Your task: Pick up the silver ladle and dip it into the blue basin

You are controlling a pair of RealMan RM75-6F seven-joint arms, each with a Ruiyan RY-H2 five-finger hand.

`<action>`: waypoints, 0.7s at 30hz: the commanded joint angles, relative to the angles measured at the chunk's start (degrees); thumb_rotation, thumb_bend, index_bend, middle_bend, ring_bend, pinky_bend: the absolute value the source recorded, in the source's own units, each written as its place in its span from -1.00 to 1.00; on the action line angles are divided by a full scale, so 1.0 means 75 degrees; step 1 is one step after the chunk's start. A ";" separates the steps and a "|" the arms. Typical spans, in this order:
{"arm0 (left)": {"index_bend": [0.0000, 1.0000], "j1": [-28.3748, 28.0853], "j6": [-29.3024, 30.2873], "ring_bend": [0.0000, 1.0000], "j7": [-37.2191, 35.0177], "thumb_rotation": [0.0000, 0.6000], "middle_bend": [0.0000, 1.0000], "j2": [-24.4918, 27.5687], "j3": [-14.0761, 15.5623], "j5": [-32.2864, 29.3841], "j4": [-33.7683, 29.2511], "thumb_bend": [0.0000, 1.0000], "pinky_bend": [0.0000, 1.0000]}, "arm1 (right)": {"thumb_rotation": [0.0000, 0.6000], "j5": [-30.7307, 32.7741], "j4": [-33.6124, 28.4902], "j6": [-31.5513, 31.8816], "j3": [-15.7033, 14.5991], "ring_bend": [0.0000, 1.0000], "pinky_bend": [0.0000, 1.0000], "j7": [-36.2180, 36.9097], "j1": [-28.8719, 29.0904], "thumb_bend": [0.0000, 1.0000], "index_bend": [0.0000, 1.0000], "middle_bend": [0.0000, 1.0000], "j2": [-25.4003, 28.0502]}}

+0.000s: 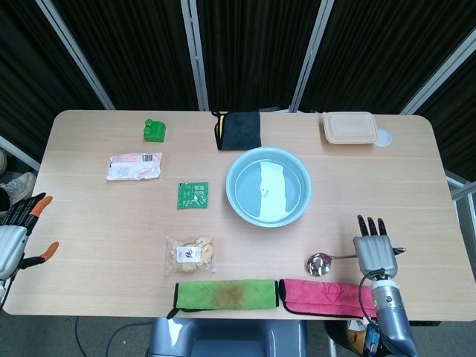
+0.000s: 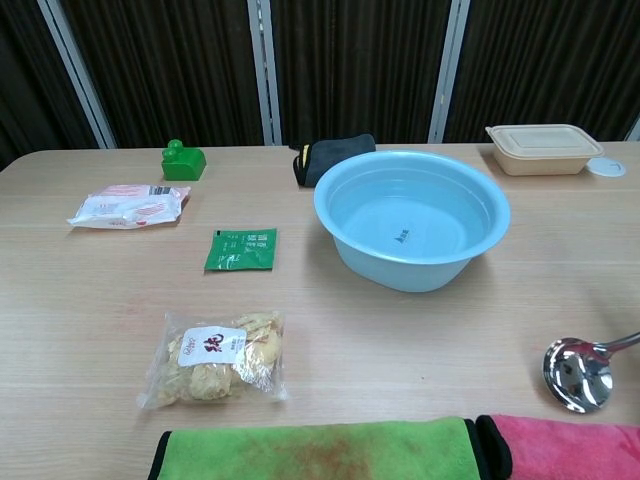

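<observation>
The silver ladle (image 1: 321, 263) lies low over the table's front right, bowl toward the left, just behind the pink cloth (image 1: 323, 294). My right hand (image 1: 375, 253) grips the end of its handle, fingers pointing away from me. In the chest view only the ladle's bowl (image 2: 577, 373) and a bit of handle show at the right edge; the hand is out of that frame. The blue basin (image 1: 233, 186) holds water and stands mid-table, behind and left of the ladle; its wall (image 2: 400, 272) faces the chest camera. My left hand (image 1: 15, 234) hangs off the table's left edge, fingers apart, holding nothing.
A green cloth (image 1: 225, 293) lies along the front edge beside the pink one. A snack bag (image 1: 190, 253), green sachet (image 1: 193, 195), pink packet (image 1: 134, 166) and green toy (image 1: 154, 130) occupy the left half. A black cloth (image 1: 239, 129) and lidded tan box (image 1: 349, 127) sit at the back.
</observation>
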 commanded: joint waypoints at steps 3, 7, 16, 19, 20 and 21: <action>-1.00 -0.0001 0.0007 -1.00 -0.0034 1.00 -1.00 0.0007 0.0000 0.0004 0.0005 -0.38 -1.00 | 1.00 0.0181 -0.0402 0.0181 0.0047 -1.00 -1.00 -0.0366 0.0100 0.05 0.36 -0.95 0.0202; -1.00 0.0001 0.0020 -1.00 -0.0093 1.00 -1.00 0.0019 0.0000 0.0014 0.0011 -0.38 -1.00 | 1.00 0.0399 -0.0688 0.0260 0.0102 -1.00 -1.00 -0.0737 0.0229 0.06 0.37 -0.94 0.0360; -1.00 0.0012 0.0065 -1.00 -0.0195 1.00 -1.00 0.0051 0.0023 0.0075 0.0026 -0.38 -1.00 | 1.00 0.1222 -0.1447 0.0383 0.0304 -1.00 -1.00 -0.1633 0.0677 0.07 0.39 -0.92 0.0743; -1.00 0.0015 0.0079 -1.00 -0.0209 1.00 -1.00 0.0054 0.0033 0.0100 0.0028 -0.38 -1.00 | 1.00 0.1452 -0.1603 0.0425 0.0321 -1.00 -1.00 -0.1775 0.0776 0.07 0.39 -0.91 0.0825; -1.00 0.0013 0.0078 -1.00 -0.0209 1.00 -1.00 0.0054 0.0035 0.0104 0.0028 -0.38 -1.00 | 1.00 0.1527 -0.1640 0.0411 0.0321 -1.00 -1.00 -0.1766 0.0796 0.06 0.39 -0.91 0.0852; -1.00 0.0013 0.0075 -1.00 -0.0209 1.00 -1.00 0.0052 0.0038 0.0104 0.0028 -0.38 -1.00 | 1.00 0.1591 -0.1664 0.0380 0.0318 -1.00 -1.00 -0.1735 0.0813 0.06 0.39 -0.91 0.0880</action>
